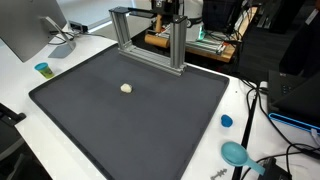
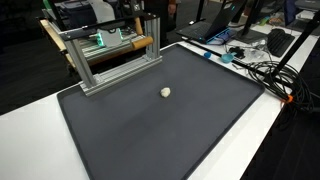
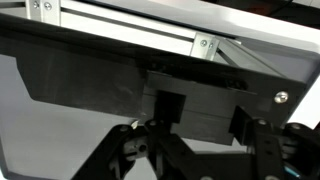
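A white bench [image 1: 18, 85] carries a dark mat [image 1: 130, 120], with a metal frame [image 1: 150, 40] at the mat's far edge. The claw [image 3: 207, 115] hangs partly open at the frame, well apart from the pale lump [image 1: 126, 88] lying on the mat.

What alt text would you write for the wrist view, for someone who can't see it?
The dark pincer fills the lower half of the wrist view, its jaws apart with nothing between them, above a grey mat. A silver metal frame with a small bracket runs across the top.
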Available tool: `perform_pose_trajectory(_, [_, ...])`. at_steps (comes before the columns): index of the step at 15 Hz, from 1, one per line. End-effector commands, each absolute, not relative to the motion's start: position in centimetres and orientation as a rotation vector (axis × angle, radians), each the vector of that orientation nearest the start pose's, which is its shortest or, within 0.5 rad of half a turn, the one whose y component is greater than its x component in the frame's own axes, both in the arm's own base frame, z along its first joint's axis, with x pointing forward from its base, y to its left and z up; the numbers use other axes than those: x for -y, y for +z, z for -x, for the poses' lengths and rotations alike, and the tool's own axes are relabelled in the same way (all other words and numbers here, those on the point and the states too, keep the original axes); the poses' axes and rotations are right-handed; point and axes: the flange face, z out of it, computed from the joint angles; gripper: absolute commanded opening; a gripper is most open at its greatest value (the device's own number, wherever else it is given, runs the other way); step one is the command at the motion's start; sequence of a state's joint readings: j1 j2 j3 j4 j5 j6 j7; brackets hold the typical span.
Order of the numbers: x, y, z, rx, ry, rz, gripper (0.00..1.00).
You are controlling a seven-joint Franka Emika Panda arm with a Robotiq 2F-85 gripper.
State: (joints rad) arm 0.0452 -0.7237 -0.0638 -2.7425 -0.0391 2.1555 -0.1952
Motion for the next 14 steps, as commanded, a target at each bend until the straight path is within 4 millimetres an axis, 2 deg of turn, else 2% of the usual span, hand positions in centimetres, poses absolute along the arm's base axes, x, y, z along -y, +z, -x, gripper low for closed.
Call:
perform_pose_trajectory(1, [-0.8, 44.3, -33.7, 0.307, -0.215, 3.140, 0.94])
perform_pose_trajectory(3, [-1.5, 44.7, -34.0, 0.302, -0.233, 3.159, 1.00])
perform_pose_trajectory(6, [-2.3, 45.1, -33.9, 0.238, -0.251, 3.195, 1.00])
perform_pose_trajectory(13, [-2.6, 45.9, -33.3, -0.199, -0.412, 3.260, 1.00])
perform_pose_trajectory(14, [-2.6, 45.9, -33.3, -0.123, -0.383, 3.248, 1.00])
